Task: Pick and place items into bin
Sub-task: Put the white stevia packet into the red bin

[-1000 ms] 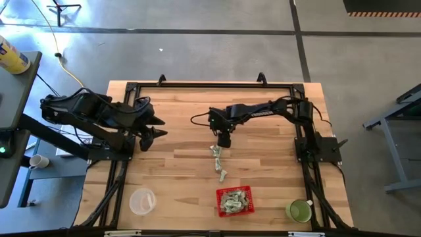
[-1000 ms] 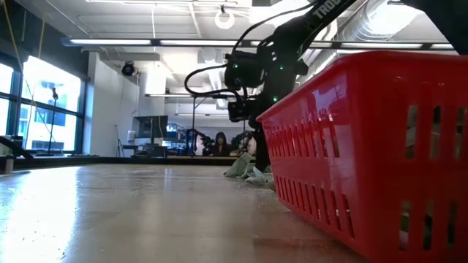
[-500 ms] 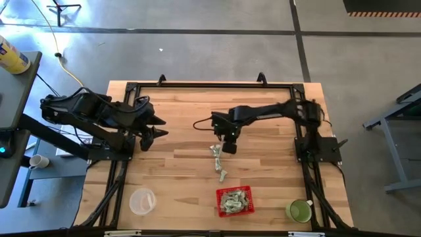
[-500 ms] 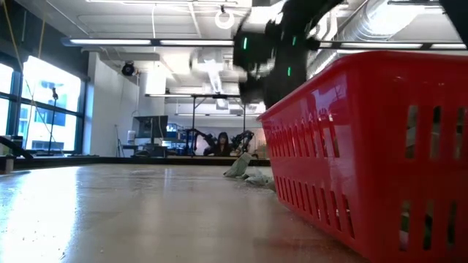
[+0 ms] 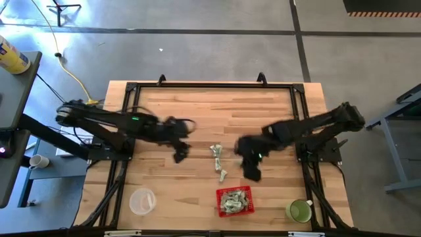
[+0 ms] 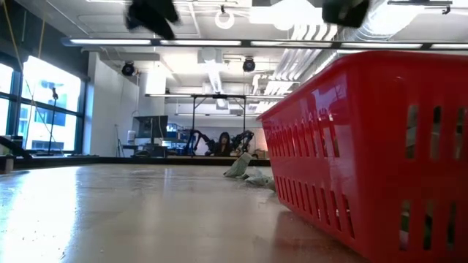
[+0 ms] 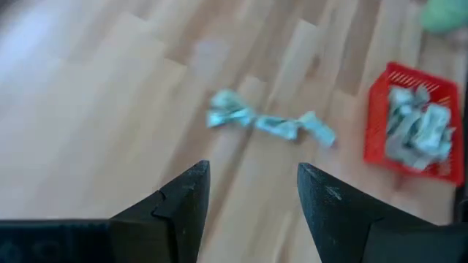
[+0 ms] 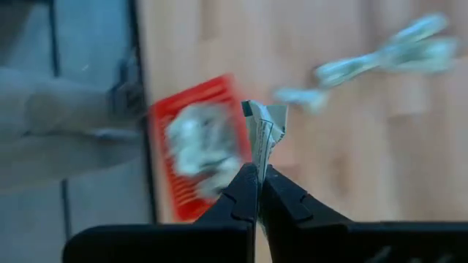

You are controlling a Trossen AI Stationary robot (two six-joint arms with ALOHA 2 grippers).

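Several pale green-and-white wrapped items [image 5: 217, 160] lie in a short row on the wooden table, also seen in the low view [image 6: 247, 172] and the left wrist view [image 7: 269, 124]. The red bin [image 5: 234, 201] stands near the front edge with several items inside. My right gripper [image 5: 250, 169] hangs above the table just beyond the bin's far right corner, shut on one item [image 8: 266, 131]. My left gripper [image 7: 252, 193] is open in the air to the left of the row [image 5: 181, 155], with nothing between its fingers. My right gripper pinches one end of a wrapped item [image 8: 260, 159] between its two fingertips [image 8: 245, 186]. The fingers slant downward. The rest of the item sticks out past the tips, lifted clear of the table.
A clear round container [image 5: 141, 201] stands at the front left and a green cup [image 5: 299, 210] at the front right. A black frame [image 5: 210, 85] runs around the tabletop. In the low view the bin's wall [image 6: 380, 146] fills the right side.
My right gripper has risen from the far end of the row of items and swung toward the near right, up to the bin, with one item between its fingers. My left gripper has reached from the table's left side toward the row, sinking a little.
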